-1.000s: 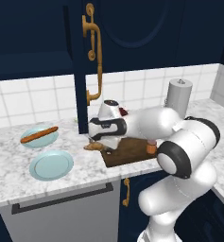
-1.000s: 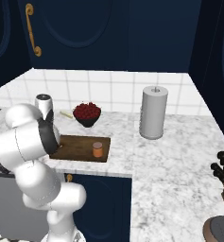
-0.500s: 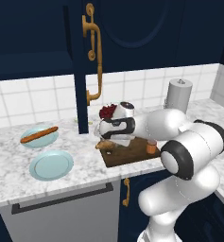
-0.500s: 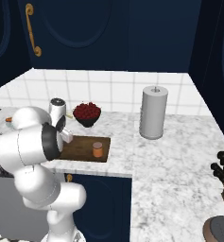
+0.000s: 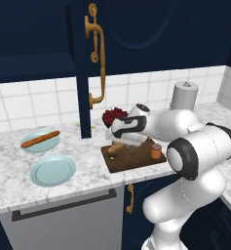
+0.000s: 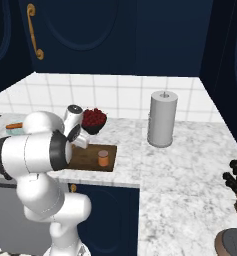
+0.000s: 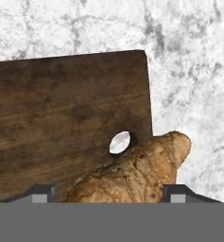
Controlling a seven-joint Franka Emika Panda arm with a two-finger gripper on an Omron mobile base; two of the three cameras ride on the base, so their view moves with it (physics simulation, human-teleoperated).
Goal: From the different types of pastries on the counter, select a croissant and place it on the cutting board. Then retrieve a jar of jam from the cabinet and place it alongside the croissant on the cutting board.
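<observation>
Gripper (image 7: 105, 191) carrying croissant (image 7: 132, 172), moved from table onto cutting board (image 7: 61, 118) hole corner | jam jar (image 5: 156, 151) already aboard | release pending

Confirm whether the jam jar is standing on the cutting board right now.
Yes. The jam jar stands upright on the cutting board, near its end toward the paper towel roll.

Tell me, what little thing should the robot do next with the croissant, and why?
Probably shift it a little further over the cutting board before setting it down. In the hand view the croissant sits between the fingertips of the gripper near the board's corner by the round hole, with one tip poking out over the marbled counter. The jam jar already stands on the board.
</observation>
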